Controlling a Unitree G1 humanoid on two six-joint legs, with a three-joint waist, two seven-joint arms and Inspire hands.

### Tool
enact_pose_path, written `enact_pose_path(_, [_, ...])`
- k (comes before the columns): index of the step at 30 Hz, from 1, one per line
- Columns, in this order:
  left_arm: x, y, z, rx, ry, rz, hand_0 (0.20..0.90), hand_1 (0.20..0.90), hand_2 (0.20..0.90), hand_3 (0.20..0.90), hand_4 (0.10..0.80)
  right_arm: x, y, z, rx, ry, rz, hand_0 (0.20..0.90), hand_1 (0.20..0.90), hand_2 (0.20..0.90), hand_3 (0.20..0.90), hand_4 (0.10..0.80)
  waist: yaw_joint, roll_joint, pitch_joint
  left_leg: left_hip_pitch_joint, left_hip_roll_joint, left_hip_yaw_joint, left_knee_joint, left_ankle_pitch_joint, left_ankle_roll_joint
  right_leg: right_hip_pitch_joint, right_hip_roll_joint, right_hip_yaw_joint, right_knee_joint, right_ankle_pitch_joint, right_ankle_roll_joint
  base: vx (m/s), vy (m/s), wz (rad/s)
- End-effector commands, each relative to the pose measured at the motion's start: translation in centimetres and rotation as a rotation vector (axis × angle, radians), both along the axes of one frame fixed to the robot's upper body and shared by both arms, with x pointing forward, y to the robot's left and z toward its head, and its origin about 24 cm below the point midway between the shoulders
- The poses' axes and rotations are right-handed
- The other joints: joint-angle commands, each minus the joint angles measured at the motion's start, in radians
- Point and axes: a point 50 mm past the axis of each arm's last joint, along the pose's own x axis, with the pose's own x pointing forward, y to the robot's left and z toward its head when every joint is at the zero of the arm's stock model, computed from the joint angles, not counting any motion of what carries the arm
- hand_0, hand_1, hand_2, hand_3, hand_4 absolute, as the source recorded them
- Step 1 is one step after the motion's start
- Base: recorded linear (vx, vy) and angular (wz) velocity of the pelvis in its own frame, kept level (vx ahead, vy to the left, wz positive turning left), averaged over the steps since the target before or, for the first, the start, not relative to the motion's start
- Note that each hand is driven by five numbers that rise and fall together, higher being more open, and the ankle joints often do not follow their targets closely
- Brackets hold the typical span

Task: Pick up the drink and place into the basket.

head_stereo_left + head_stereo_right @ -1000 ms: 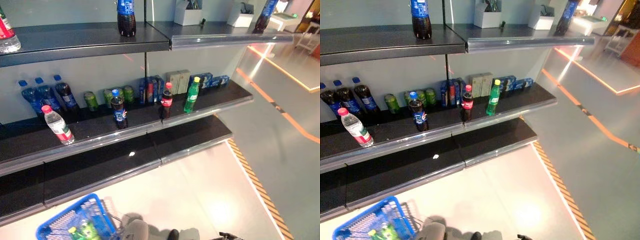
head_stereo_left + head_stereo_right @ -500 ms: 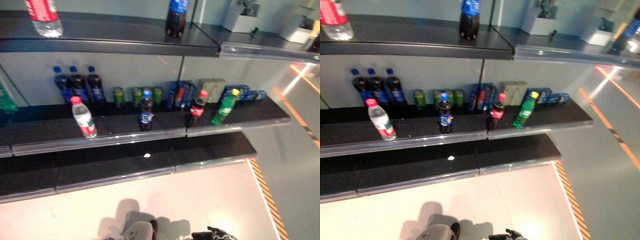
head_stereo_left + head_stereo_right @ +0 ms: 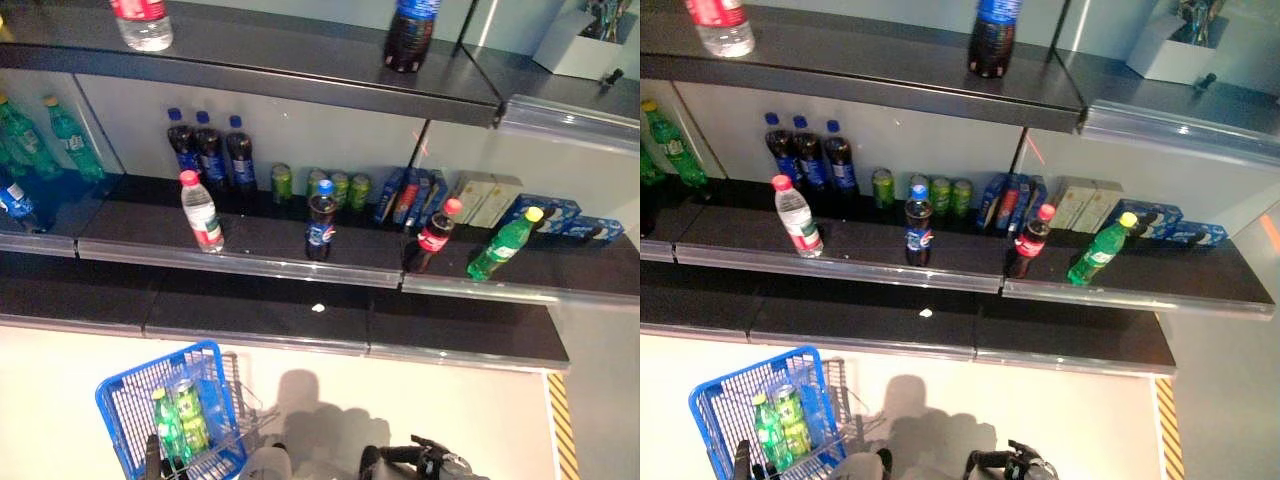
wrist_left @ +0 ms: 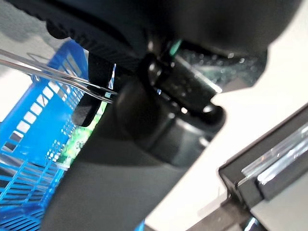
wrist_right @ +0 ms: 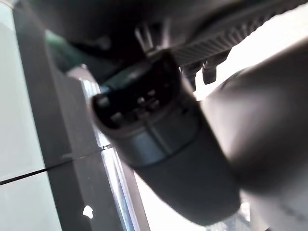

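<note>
I see the blue basket (image 3: 125, 405) at the lower left of the frame, hanging from my left hand. Inside it lie a green bottle (image 3: 167, 430) and two green cans (image 3: 190, 415). My left hand (image 4: 103, 72) has its fingers curled around the wire handle (image 4: 57, 77) of the basket. My right hand (image 3: 430, 462) shows at the bottom edge; I cannot tell its fingers. On the shelf stand a water bottle (image 3: 201, 211), two cola bottles (image 3: 321, 221) and a green drink (image 3: 503, 245).
</note>
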Motion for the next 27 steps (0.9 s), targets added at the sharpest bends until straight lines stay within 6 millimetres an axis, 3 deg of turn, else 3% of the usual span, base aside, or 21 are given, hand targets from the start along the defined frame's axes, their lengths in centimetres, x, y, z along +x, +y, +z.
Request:
enact_pose_path(1, [-0.7, 1.8, 0.5, 0.087, 0.026, 0.014, 0.3, 0.3, 0.3, 0.2, 0.1, 0.2, -2.8, 0.5, -0.053, -0.047, -0.044, 0.9, 0.9, 0.9, 0.9, 0.8, -0.016, 0.02, 0.036, -0.016, 0.124, -0.05, -0.035, 0.171, -0.052, 0.026, -0.021, -0.058, -0.072, 0.022, 0.023, -0.204, -0.145, 0.24])
enact_pose_path(5, [-0.1, 0.9, 0.4, 0.071, 0.022, -0.043, 0.3, 0.3, 0.3, 0.2, 0.1, 1.3, -4.0, 1.3, -0.055, -0.147, -0.028, 0.9, 0.9, 0.9, 0.9, 0.8, -0.048, 0.049, 0.043, 0.0, 0.175, 0.028, -0.153, 0.245, -0.092, 0.019, -0.008, -0.118, -0.063, -0.007, 0.009, -0.093, -0.051, 0.6])
enact_pose_path(7, [0.0, 0.8, 0.4, 0.071, 0.02, -0.047, 0.3, 0.3, 0.3, 0.2, 0.1, 1.6, -4.0, 1.5, -0.054, -0.169, -0.014, 0.9, 0.9, 0.9, 0.9, 0.8, -0.051, 0.051, 0.043, 0.007, 0.176, 0.033, -0.172, 0.254, -0.096, 0.021, -0.006, -0.124, -0.065, -0.009, 0.007, -0.029, 0.006, 0.19])
enact_pose_path(12, [0.8, 0.8, 0.7, 0.083, -0.011, -0.069, 0.3, 0.3, 0.3, 0.2, 0.1, 5.9, -2.1, 3.9, -0.041, -0.391, 0.152, 0.9, 0.9, 0.9, 0.9, 0.8, -0.065, 0.052, 0.04, 0.029, 0.175, 0.051, -0.219, 0.26, -0.113, 0.031, -0.01, -0.144, -0.085, -0.007, 0.008, -0.033, 0.027, 0.41])
enact_pose_path(17, [0.5, 1.6, 1.0, 0.091, 0.009, -0.056, 0.3, 0.3, 0.3, 0.2, 0.1, 10.3, 1.1, 9.6, -0.025, -0.669, 0.339, 0.9, 0.9, 0.9, 0.9, 0.8, -0.092, 0.033, 0.03, 0.056, 0.175, 0.071, -0.231, 0.215, -0.105, 0.039, -0.017, -0.13, -0.079, -0.01, 0.019, 0.025, 0.037, 0.03])
enact_pose_path(27, [-2.0, 2.6, 1.2, 0.126, 0.058, -0.008, 0.3, 0.3, 0.3, 0.2, 0.1, 13.7, -0.7, 20.8, -0.12, -1.15, 0.377, 0.9, 0.9, 0.9, 0.9, 0.8, -0.126, 0.028, -0.017, 0.121, 0.155, 0.132, -0.239, 0.149, -0.087, 0.094, -0.026, -0.114, -0.117, -0.001, 0.035, 0.089, 0.044, -0.04])
